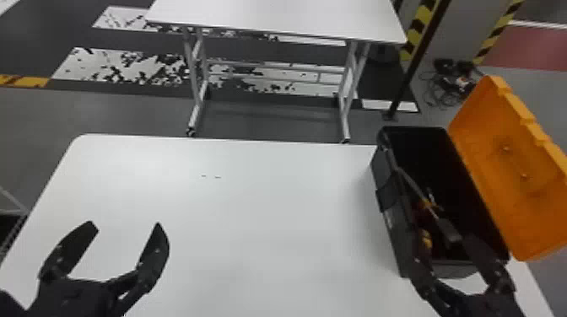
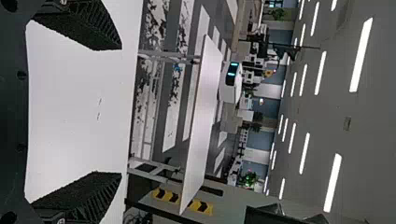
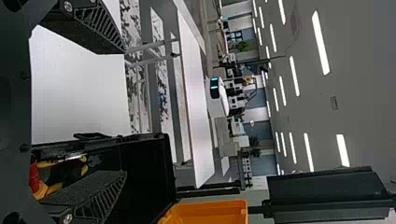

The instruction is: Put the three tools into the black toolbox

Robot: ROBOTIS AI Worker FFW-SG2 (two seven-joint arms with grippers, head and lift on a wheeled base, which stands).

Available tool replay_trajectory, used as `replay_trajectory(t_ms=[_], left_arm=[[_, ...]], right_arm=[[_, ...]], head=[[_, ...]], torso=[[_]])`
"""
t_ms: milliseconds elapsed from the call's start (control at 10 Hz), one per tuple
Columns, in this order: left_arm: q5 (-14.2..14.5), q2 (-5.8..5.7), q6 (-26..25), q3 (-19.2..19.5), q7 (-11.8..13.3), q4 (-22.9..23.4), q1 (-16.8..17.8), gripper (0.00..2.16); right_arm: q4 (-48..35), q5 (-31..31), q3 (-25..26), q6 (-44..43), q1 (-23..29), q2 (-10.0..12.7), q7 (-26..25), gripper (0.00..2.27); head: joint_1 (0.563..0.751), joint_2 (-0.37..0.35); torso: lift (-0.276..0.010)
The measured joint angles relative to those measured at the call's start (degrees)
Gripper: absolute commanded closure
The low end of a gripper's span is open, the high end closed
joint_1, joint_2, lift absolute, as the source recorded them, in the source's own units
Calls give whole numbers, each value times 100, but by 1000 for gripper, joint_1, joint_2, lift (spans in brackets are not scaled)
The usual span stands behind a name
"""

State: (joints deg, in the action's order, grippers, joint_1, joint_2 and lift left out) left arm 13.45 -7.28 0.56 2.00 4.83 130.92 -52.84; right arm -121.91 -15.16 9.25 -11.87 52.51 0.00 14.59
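1. Head view: the black toolbox (image 1: 398, 236) sat on my right side of the table (image 1: 253, 210), orange lid (image 1: 519, 168) open. A long dark-handled tool (image 1: 445, 227) lay slantwise in its opening, its shaft's far end by the rim nearest the table's middle, its handle toward my right gripper (image 1: 443, 241). That arm was clearly the nearer. My left gripper (image 1: 125, 225) hung over the white tabletop, spread wide and empty.
2. Left wrist view: its two fingers stood well apart, nothing between them.
3. Right wrist view: those fingers were wide apart too, gripping nothing, one over the box's inside and the other over the table beyond its side wall. Red and yellow handles (image 3: 44, 189) lay inside. I couldn't count three tools for sure, but judged the job nearly finished; backing out called for clearing that wall and the long handle.
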Motion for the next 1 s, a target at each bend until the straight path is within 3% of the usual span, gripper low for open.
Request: replay_trajectory(t_ms=[1000], left_arm=[[0, 7, 18, -15, 32, 30, -42, 36]], right_arm=[[-17, -80, 59, -191, 92, 0, 62, 80]], head=[[695, -104]], torso=[[-51]])
